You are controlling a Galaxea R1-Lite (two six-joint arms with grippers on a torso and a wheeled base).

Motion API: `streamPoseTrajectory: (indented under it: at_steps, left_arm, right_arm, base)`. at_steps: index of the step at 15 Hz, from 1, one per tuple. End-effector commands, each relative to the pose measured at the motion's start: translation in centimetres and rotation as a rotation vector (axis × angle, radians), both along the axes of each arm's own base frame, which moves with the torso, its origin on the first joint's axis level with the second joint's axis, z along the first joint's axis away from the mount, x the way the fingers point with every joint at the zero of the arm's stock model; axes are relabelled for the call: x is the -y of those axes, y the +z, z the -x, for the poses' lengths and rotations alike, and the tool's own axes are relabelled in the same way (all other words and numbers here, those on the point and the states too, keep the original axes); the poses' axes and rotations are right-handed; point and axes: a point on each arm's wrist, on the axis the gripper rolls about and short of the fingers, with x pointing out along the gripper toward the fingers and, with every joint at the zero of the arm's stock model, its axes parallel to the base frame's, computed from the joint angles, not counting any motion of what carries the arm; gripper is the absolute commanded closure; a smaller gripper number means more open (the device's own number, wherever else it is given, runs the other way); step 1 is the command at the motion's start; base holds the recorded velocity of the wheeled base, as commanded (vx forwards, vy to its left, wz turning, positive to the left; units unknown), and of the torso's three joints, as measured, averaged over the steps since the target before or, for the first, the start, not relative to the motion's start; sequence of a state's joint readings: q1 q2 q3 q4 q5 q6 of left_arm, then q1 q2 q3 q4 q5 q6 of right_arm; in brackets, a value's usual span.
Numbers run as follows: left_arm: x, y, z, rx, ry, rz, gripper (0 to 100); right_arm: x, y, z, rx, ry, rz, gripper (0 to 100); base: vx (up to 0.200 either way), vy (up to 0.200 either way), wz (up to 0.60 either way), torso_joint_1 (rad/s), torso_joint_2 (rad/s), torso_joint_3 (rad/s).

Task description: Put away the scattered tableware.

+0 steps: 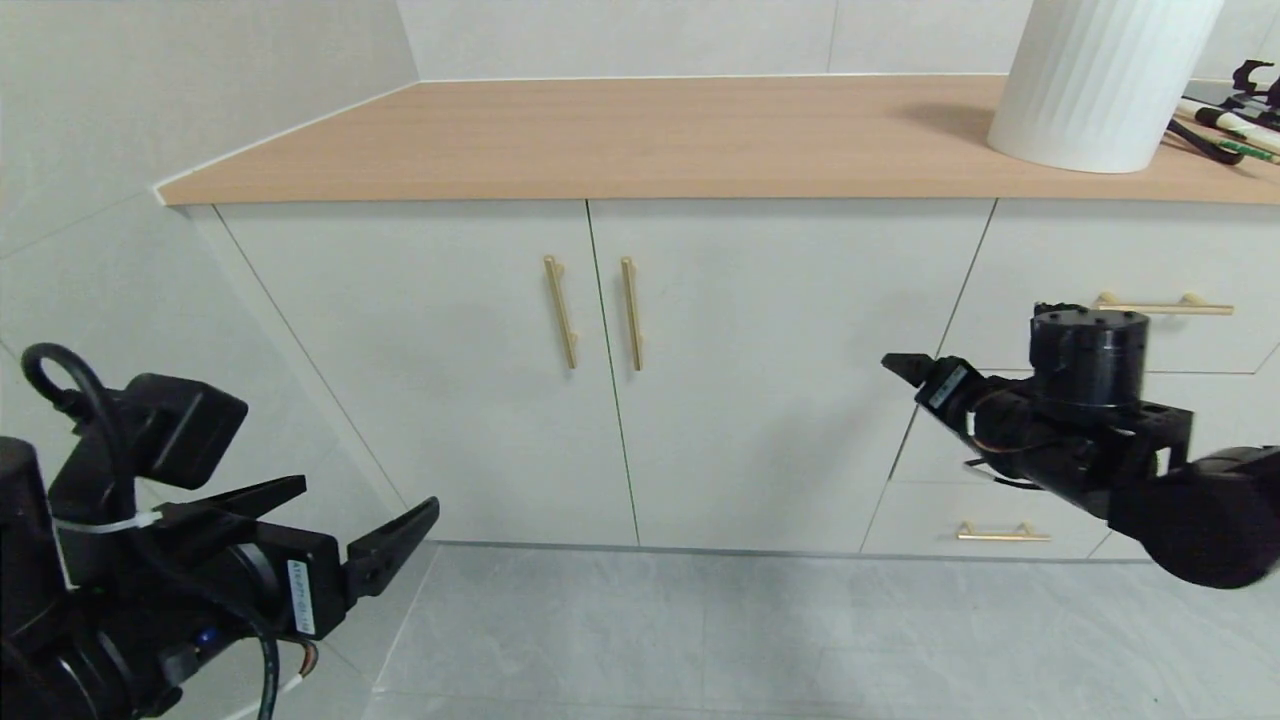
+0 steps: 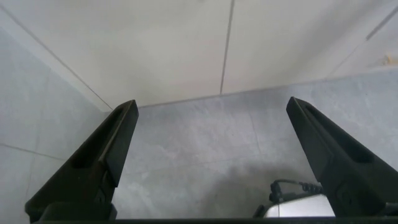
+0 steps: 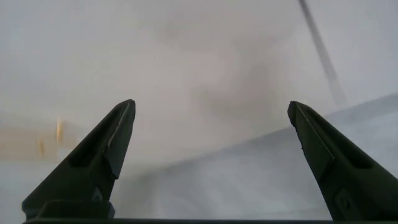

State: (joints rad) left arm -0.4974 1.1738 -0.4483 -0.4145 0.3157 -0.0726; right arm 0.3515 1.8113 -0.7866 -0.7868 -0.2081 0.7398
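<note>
Several long-handled utensils lie on the wooden countertop at its far right, partly behind a tall white ribbed container. My left gripper hangs low at the left in front of the cabinet, open and empty; the left wrist view has its fingers spread wide over the grey floor, gripper. My right gripper is held at mid height on the right, pointing at the cabinet front. In the right wrist view that gripper is open with nothing between its fingers.
Below the countertop two white cabinet doors are shut, with gold bar handles side by side. To their right are drawers with gold handles. A tiled wall closes the left side. Grey floor tiles lie in front.
</note>
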Motion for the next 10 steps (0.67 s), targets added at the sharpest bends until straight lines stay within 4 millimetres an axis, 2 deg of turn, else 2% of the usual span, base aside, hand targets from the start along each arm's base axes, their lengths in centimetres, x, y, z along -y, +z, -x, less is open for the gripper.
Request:
streamPoseTrajectory:
  at_steps: [1,2,3,5,7,10]
  left_arm:
    - [-1.3,0.7,1.6,0.06,0.025,0.022,0]
    - [-2.4,0.4,2.8,0.088,0.048,-0.001,0]
    - [-3.3,-0.1,3.9,0.104,0.078,-0.012,0]
    - [-4.4,-1.2,6.0,0.131,0.098,-0.008,0]
    - [-5.8,-2.3,9.2,0.195,0.125,0.014,0]
    - [-7.6,-4.3,13.8,0.237,0.194,-0.037,0]
  right_arm:
    - [2.5,2.6,7.5,0.122,0.038,0.134,0]
    - [4.1,2.2,11.8,0.169,0.052,0.222,0]
    - [5.1,1.7,14.5,0.189,0.059,0.264,0]
    - [6.9,1.5,18.6,0.269,0.037,0.312,0]
    - [9.0,2.1,24.3,0.461,0.01,0.358,0]
    - [11.0,0.1,29.9,0.518,-0.037,0.548,0]
  base:
    - [0.0,0.0,0.0,0.0,0.0,0.0]
    - [0.0,0.0,0.0,0.0,0.0,0.0]
    - [0.0,0.0,0.0,0.0,0.0,0.0]
    - [0.0,0.0,0.0,0.0,0.0,0.0]
    - [0.0,0.0,0.0,0.0,0.0,0.0]
    - [0.0,0.0,0.0,0.0,0.0,0.0]
